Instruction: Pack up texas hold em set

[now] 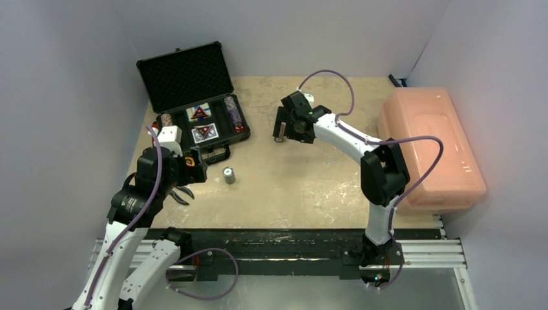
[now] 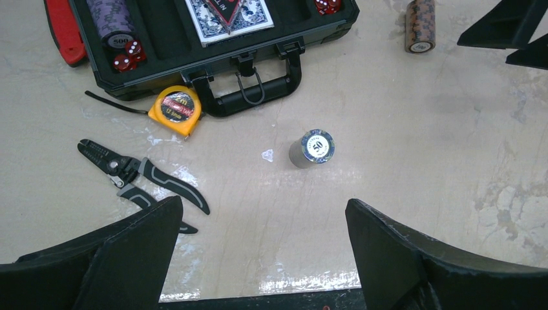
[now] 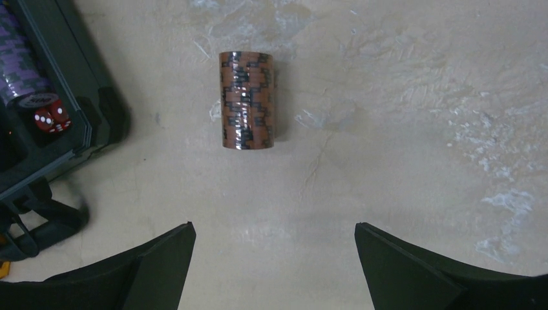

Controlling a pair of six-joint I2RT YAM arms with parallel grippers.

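Packing partway, by look of it. Case [image 1: 194,110] open at far left corner of tabletop: hard black shell, ridged foam lining, handle toward near edge. Left gripper [image 2: 262,213] and right gripper [image 3: 274,229] both spread wide, nothing held. 2 glossy card decks [image 1: 204,134] seated in foam. 2 purple chip stacks [image 1: 232,111] seated too. 2 cylinders left out: brown striped stack [image 3: 247,100] on its side mid-tabletop, grey stack [image 2: 311,148] upright near handle. Small red dice [image 2: 126,55] in end slots. Lid not yet shut.
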